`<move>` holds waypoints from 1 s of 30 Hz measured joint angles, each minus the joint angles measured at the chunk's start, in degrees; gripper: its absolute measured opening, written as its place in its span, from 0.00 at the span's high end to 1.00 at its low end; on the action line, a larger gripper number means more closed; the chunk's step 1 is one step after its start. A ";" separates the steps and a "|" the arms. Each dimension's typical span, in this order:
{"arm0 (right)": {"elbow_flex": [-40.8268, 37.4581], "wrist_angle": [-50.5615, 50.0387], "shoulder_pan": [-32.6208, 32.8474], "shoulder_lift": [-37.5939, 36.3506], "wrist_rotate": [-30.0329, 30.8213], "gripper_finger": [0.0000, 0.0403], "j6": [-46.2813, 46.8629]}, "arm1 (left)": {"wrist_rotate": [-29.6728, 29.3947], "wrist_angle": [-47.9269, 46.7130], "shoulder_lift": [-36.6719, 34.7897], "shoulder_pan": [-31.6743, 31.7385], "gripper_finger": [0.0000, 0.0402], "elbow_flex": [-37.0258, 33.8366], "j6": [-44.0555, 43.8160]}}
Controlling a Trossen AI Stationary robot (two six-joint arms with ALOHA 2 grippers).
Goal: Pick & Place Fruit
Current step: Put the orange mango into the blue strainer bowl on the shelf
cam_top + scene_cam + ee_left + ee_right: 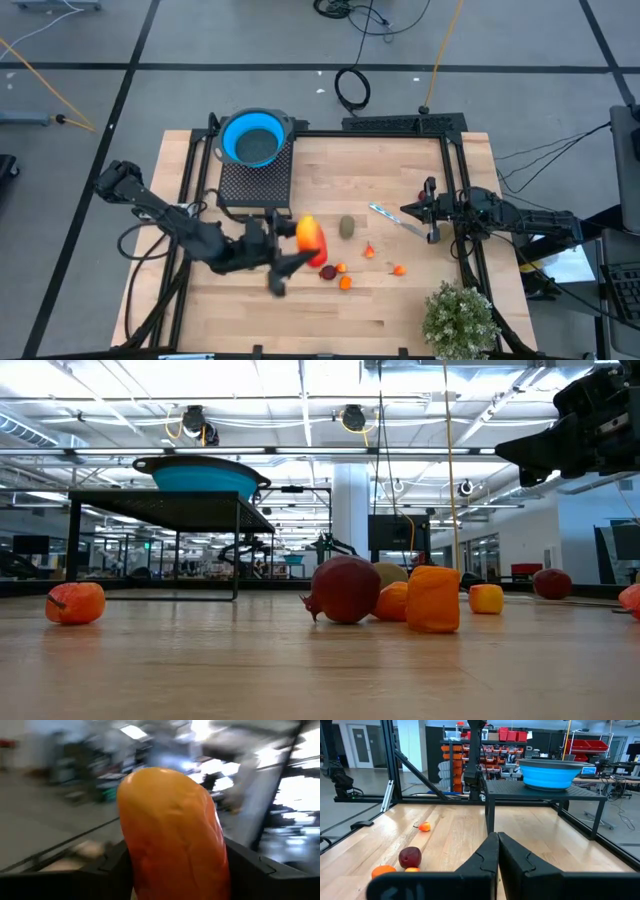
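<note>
Left gripper (300, 240) is clamped on the long fruit (311, 235), lifted above the surface's middle. Judgement: carry it level to the bowl (251, 138) at the far edge, releasing low. Right gripper (412, 211), fingers together, waits near the right edge.

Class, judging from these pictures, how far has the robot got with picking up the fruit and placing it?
Done: nothing visibly placed; the blue bowl on its black stand looks empty from above. In hand: the left gripper is shut on the long orange fruit, which fills its wrist view. Left: the dark red fruit, the brownish-green oval and the small orange pieces lie on the table. The right gripper waits shut near the utensil.
</note>
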 joint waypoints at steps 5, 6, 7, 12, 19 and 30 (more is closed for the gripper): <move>0.00 0.00 0.00 0.01 0.00 1.00 0.00 | -12.77 -11.24 0.00 1.18 0.42 0.00 -5.62; 0.00 0.00 0.00 0.00 -0.01 1.00 0.00 | -14.29 -12.24 0.00 1.46 0.42 0.00 -5.58; 0.00 0.00 0.00 0.01 0.00 1.00 0.00 | -15.68 -12.91 0.00 1.79 0.42 0.00 -5.16; 0.00 0.00 0.00 0.02 0.00 1.00 -0.02 | -21.88 -13.83 0.00 4.50 0.42 0.00 1.13; 0.00 0.00 0.00 0.02 0.00 1.00 -0.09 | -29.17 -13.41 0.00 10.24 0.42 0.34 11.22; 0.00 0.00 -0.02 0.00 0.00 1.00 -1.04 | -30.32 -16.19 -0.02 20.12 0.42 8.59 25.10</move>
